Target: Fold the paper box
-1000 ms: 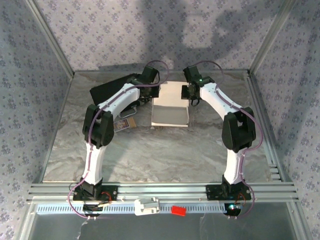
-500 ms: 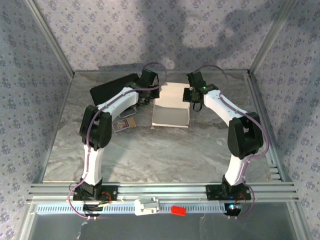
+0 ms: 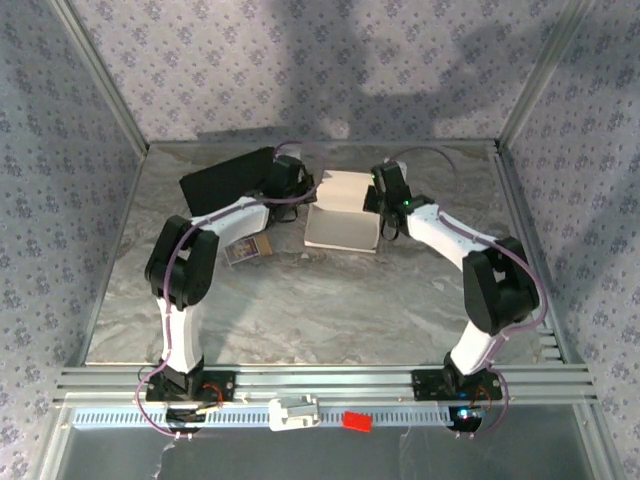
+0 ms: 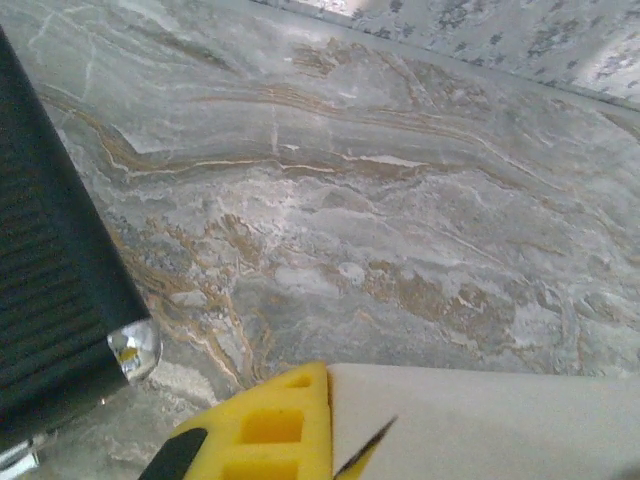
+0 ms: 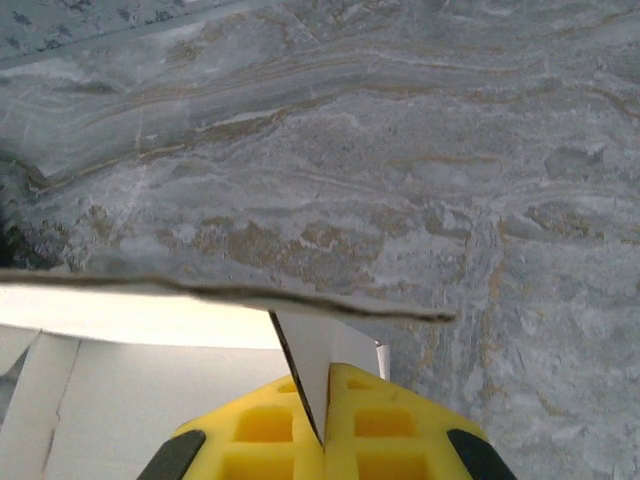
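My white-and-black left arm (image 3: 185, 270) stands up from its base at the near edge of the grey marbled table (image 3: 300, 310). Its elbow is bent out to the left and its forearm reaches in toward the far middle. My left gripper (image 3: 303, 192) is closed, and its yellow finger (image 4: 262, 432) pinches the left edge of the white thin-cardboard paper box (image 3: 340, 232). My white-and-black right arm (image 3: 455, 235) mirrors this, with its elbow out to the right. My right gripper (image 5: 325, 415) points down, both yellow fingers pressed tight on a thin upright flap of the same box.
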### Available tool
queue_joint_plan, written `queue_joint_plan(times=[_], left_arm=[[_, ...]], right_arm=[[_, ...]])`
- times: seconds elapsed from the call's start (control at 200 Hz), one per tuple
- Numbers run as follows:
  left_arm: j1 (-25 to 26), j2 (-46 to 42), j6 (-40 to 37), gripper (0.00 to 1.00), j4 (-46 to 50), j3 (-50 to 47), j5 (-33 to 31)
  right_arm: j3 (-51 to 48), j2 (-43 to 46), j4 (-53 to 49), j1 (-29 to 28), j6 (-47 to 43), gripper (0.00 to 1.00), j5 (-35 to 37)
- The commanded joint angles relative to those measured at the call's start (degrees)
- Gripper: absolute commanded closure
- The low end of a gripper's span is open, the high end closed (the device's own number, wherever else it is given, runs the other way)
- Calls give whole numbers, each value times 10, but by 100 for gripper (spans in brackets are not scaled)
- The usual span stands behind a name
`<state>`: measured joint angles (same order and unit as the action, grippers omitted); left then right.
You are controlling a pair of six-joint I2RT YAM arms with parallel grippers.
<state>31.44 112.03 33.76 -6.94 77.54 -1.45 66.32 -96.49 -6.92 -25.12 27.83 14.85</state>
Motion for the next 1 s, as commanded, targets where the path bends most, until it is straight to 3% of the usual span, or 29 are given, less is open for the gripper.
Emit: queue_joint_plan(times=[0.0, 0.24, 0.655, 0.994], left_arm=[[21, -25, 36, 100, -173, -57, 57], [39, -25, 53, 100, -254, -105, 48], [50, -16, 85, 100, -196, -98, 36], [57, -39, 52, 100, -217, -163, 32]], right_arm=[[-60, 25, 93, -9, 4, 100, -28], [-119, 37, 153, -10, 26, 100, -26], [-80, -2, 125, -12, 51, 100, -20], [-147, 27, 158, -12, 13, 100, -25]])
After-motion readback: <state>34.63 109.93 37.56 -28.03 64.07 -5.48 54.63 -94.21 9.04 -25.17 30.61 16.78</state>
